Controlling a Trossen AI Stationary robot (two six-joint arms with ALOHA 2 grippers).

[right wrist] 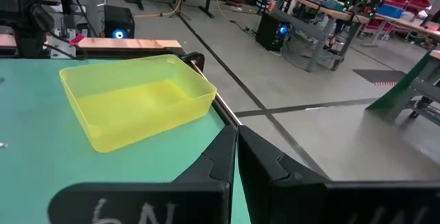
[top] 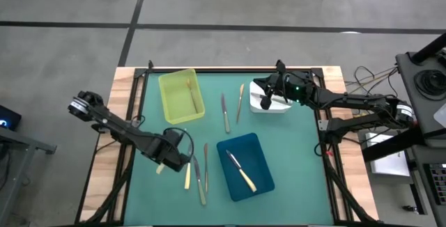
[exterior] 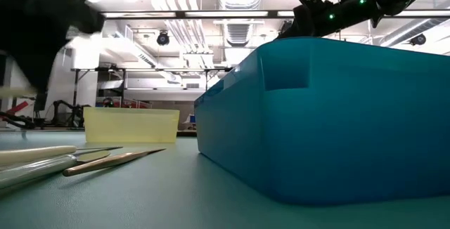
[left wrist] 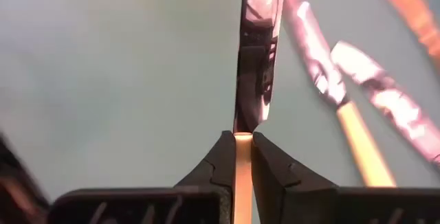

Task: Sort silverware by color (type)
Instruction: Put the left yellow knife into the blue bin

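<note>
My left gripper (top: pixel 174 159) hangs over the green mat near the front left, shut on a cream-handled knife (left wrist: pixel 258 52). Its silver blade juts out past the fingertips. Three more utensils lie flat on the mat beside it: a cream-handled knife (top: pixel 187 176), a silver one (top: pixel 198 178) and a copper one (top: pixel 205 163). One cream-handled knife (top: pixel 241 171) lies in the blue tray (top: pixel 259 150). A gold utensil (top: pixel 190 92) lies in the yellow tray (top: pixel 174 102). My right gripper (right wrist: pixel 236 141) is shut on nothing, held level over the white tray (top: pixel 279 106). My left gripper pinches the knife's cream handle (left wrist: pixel 242 157) between its two fingertips, right where the handle meets the blade. The fingers come steeply from above. The handle runs back between the fingers, its free end (top: pixel 159 168) sticking out beside the gripper. The blade (left wrist: pixel 260 38) stands clear above the mat.
A silver knife (top: pixel 225 112) and a pale gold utensil (top: pixel 240 102) lie on the mat between the yellow and white trays. In the low view the blue tray (exterior: pixel 337 116) fills the right side. The mat's wooden border (top: pixel 125 102) frames the work area.
</note>
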